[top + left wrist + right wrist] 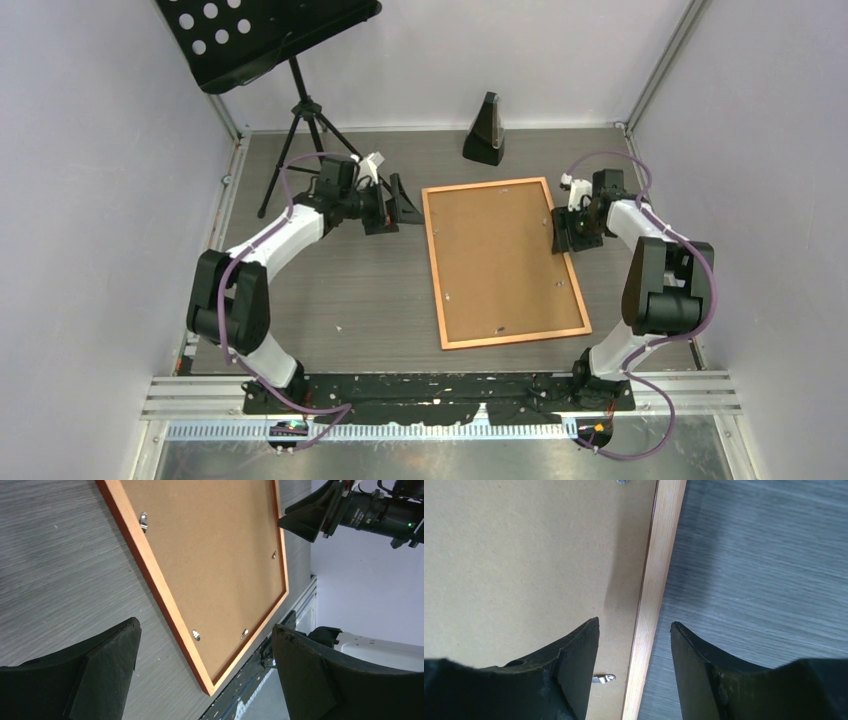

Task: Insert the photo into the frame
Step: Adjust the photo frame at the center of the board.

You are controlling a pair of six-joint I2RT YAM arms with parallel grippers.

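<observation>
The copper-orange frame (433, 270) lies face down on the table, with the brown backing board (500, 260) set in it. The photo is not visible in any view. My left gripper (400, 205) is open and empty, just left of the frame's far left corner. In the left wrist view its jaws (206, 626) stand wide apart over the frame's rail (160, 600). My right gripper (562, 232) is open over the frame's right rail (659, 560). Its fingers straddle that rail (634, 622), one over the board (524, 555) and one over the table.
Small metal turn clips (196, 635) (604, 679) sit along the board's edges. A black metronome (486, 130) stands at the back behind the frame. A music stand on a tripod (300, 100) is at the back left. Walls close in both sides.
</observation>
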